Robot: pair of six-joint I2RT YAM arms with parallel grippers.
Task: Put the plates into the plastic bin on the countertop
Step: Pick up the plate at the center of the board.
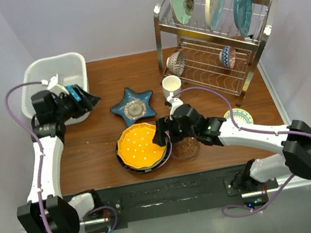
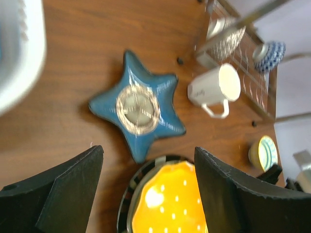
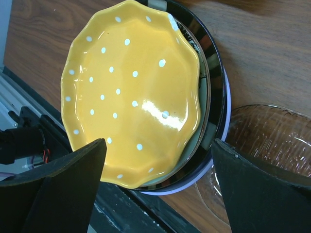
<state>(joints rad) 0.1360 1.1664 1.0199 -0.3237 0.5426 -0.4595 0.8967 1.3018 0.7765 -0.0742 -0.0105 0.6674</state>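
Left gripper hovers at the right edge of the white rectangular plastic bin, jaws apart, nothing between them (wrist view looks down past them at the wood). The bin sits at the far left corner of the reddish-brown wood-grain countertop; can't tell what's inside it. Next right, the blue star-shaped dish lies flat on its own, untouched. Just in front of it is the stack: an orange scalloped plate with white dots on top, a pale plate and a black-rimmed plate under it, a lavender rim at the bottom. Right gripper is at the stack's right edge, fingers spread wide and straddling it, not clamped on anything. A clear glass bowl sits just beside the stack on that side, a white mug behind. Far right, the steel wire dish rack holds three more plates upright on top. Risks: the jaws may bite several rims at once and lift or drag the whole pile, or a glazed plate may slip from an edge pinch. The outer finger could shove the glass bowl. The left arm by the bin may block the drop-off.
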